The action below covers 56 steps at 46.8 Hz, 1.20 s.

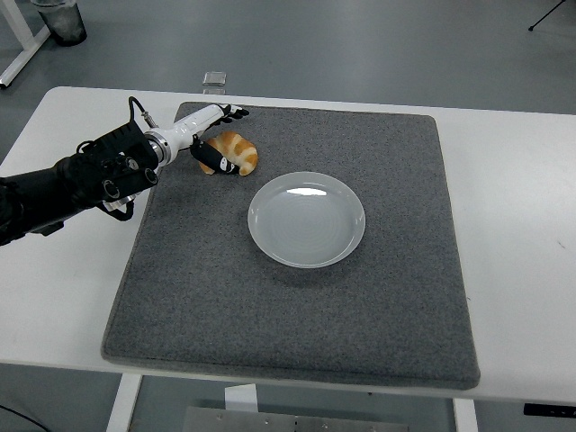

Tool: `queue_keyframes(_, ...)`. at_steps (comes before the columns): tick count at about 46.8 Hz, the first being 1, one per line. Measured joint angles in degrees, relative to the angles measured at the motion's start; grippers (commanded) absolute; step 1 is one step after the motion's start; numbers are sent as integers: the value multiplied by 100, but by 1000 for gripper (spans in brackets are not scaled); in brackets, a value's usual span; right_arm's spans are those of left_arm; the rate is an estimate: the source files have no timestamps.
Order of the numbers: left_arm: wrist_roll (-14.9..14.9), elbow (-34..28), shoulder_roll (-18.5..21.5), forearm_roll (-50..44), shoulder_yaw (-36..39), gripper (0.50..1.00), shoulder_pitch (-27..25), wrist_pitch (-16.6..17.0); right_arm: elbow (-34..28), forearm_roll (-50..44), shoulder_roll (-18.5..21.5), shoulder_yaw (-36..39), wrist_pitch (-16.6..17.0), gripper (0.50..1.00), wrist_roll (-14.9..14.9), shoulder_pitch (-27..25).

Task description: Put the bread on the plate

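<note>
1. Head view, table: a white table [526, 189] carried a big grey felt mat [297, 306] that covered most of its middle; bare white strips showed to the L and R of the mat.
2. Head view, task items: the bread [238, 153], a golden croissant w/ pale stripes, lay on the mat near its far-left corner. The white plate [307, 219] sat near the mat's centre, just to the near-right of the bread; the two were close but not touching, and nothing was on the plate.
3. Head view, L arm: the black arm came in from the pic's left edge and crossed the table diag. toward the far-left part of the mat. The left hand [214, 137] was at the bread: white palm section, black fingers [236, 112] stretched out past the bread's far side, and the thumb [211, 162] down against its near-left end. So the hand was spread wide around the bread, thumb touching or nearly so; no closed grasp was visible, and the bread rested flat on the mat.
4. Head view, surroundings: grey floor beyond the table's far edge, w/ a small flat object [214, 78] lying on it just behind the table, and a dark bin [61, 20] at the top-left corner.
</note>
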Motion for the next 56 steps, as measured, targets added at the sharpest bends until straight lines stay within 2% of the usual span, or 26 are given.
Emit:
queue_keyframes(8,1,-9,-56,1,-205,926,11,-106,0,-1,0,0,0,952,0,5)
queue_keyframes(11,1,-34,-59,1,-307,906,22,-246,0,-1,0,0,0,952,0,5)
queue_keyframes(16,3,-35,-44,-11,-434,902,37,-461,0,-1,0,-3,0,952,0,6)
queue_keyframes(25,4,-11,-39,-14,-465,889,114,-492,0,-8,0,-9,-6,952,0,9)
queue_keyframes(33,4,-16,-39,-22,-470,750,115,-492,-7,-8,0,-9,-9,952,0,3)
queue_keyframes(35,4,-17,-39,-21,-467,694,115,-492,-8,-8,0,-9,-9,952,0,4)
queue_keyframes(40,4,-23,-39,-8,-460,594,104,-491,-8,-9,0,-9,-9,952,0,5)
queue_keyframes(43,4,-27,-39,2,-453,506,82,-492,-6,-9,0,-9,-9,952,0,4)
queue_keyframes(56,4,10,28,-10,-488,500,-8,-495,-7,1,0,-6,-7,954,0,6)
